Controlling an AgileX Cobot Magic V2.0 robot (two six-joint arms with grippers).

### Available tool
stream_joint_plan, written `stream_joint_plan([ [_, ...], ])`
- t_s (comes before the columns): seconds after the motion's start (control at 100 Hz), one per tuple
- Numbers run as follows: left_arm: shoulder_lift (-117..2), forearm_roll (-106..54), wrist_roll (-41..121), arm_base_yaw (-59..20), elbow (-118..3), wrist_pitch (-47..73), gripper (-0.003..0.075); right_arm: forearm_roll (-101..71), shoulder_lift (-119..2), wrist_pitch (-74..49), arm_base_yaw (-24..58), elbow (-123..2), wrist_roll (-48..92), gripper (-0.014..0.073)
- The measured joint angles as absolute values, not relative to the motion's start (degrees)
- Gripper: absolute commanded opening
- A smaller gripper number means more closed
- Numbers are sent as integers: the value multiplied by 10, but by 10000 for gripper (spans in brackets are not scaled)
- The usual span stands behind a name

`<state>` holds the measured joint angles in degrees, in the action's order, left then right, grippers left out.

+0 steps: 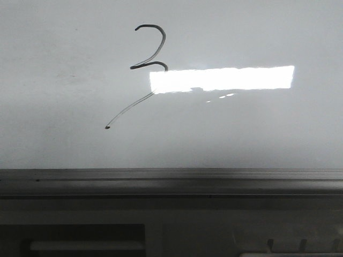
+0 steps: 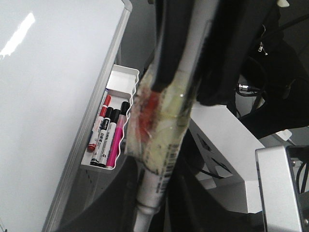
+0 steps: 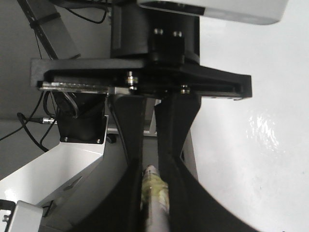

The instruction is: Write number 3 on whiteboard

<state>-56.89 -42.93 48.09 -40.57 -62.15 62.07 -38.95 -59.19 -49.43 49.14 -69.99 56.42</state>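
The number 3 is drawn in thin black line at the upper left of the whiteboard. Its faint tail runs down left to a dot. No gripper shows in the front view. In the left wrist view my left gripper is shut on a white marker wrapped in yellowish tape. Dark fingers of the other arm also clasp it further along. In the right wrist view my right gripper is shut on the same taped marker. The opposite gripper's fingers face it.
A grey metal rail edges the board's near side. A white tray on the board's edge holds several red, black and pink markers. The board also shows in both wrist views. White arm bases and cables stand behind.
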Motion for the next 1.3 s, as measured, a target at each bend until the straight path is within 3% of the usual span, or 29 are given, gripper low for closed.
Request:
stream_joint_plan([
  [0.09, -569, -429, 483, -406, -622, 621, -20, -390, -592, -491, 491, -700, 564, 87],
  [0.23, -569, -433, 480, -406, -618, 611, -20, -393, -592, -454, 491, -700, 564, 496],
  [0.28, -569, -430, 476, -406, -611, 600, -20, -399, -592, -440, 490, -700, 564, 584],
  [0.34, -569, -426, 472, -406, -602, 593, -21, -402, -592, -423, 485, -700, 564, 622],
  [0.53, -543, -424, 461, -406, -537, 522, -21, -403, -561, -409, 414, -700, 541, 574],
  [0.64, -508, -424, 425, -406, -477, 407, -21, -403, -528, -417, 356, -696, 519, 484],
  [0.74, -490, -427, 387, -406, -425, 294, -21, -404, -488, -420, 317, -673, 514, 325],
  [0.93, -507, -434, 375, -406, -354, 150, -21, -404, -430, -415, 287, -595, 512, -64],
  [1.3, -587, -491, 372, -406, -340, -13, -21, -415, -398, -363, 285, -489, 511, -63],
])
